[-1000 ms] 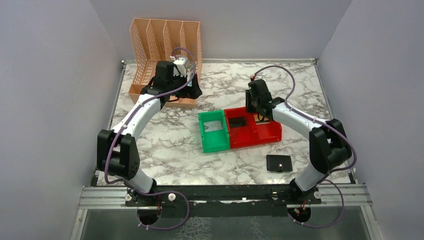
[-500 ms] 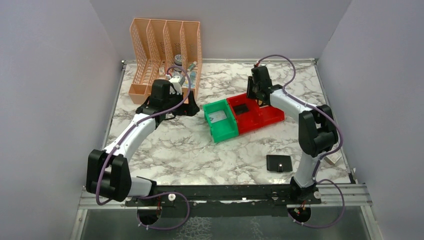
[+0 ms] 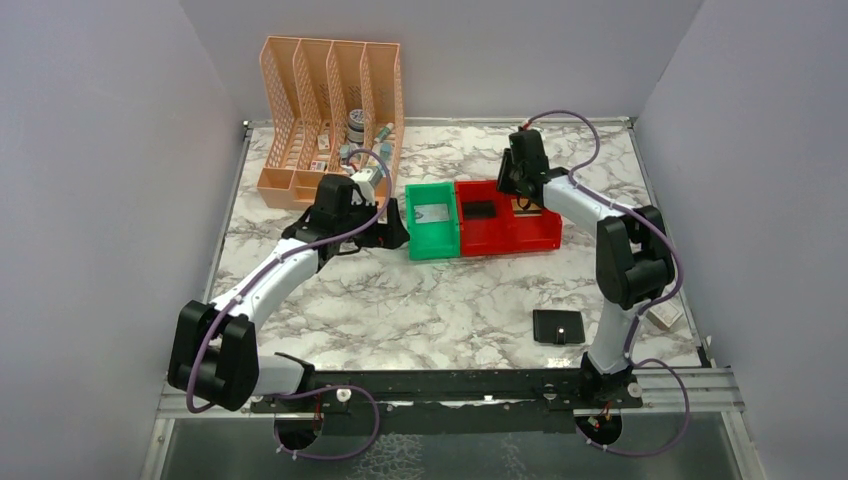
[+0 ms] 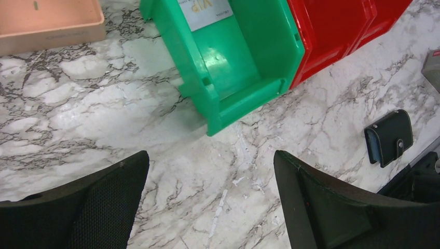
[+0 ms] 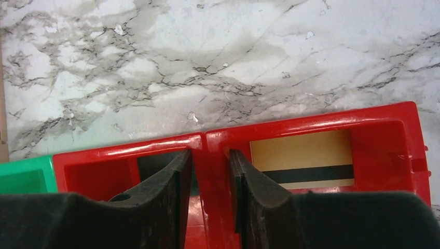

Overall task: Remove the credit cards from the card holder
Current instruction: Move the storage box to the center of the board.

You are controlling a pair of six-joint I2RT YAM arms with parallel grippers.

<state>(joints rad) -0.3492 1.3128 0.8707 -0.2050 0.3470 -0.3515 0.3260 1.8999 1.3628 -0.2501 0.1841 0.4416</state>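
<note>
The credit cards [image 5: 301,150] are not in the card holder [image 3: 558,327]. A tan card with a dark stripe lies flat in the red compartment farthest from the green bin [image 4: 244,98], and a white card [image 4: 204,9] lies inside the green bin itself. The red compartment touching the green bin has something dark in it; it may be another card, but this cannot be told. The card holder lies on the marble table [image 3: 400,300] well apart from the green bin, towards the right arm's base, and it appears folded shut. Nothing touches it, so the taking-out seems mostly done and the cards sorted by bin. The right gripper [image 5: 210,154] is at the far side of the red bins [image 5: 311,122], and its jaws are clamped on the wall that divides the two red compartments. This hold probably serves to slide or straighten the bins, since they stand side by side with the green bin. The left gripper [image 4: 210,155] hovers just beside the green bin on the side away from the red bins, jaws wide apart and empty, perhaps ready to steady it. The peach organizer [image 3: 330,100] stands beyond the green bin, near the back wall, and plays no part.
</note>
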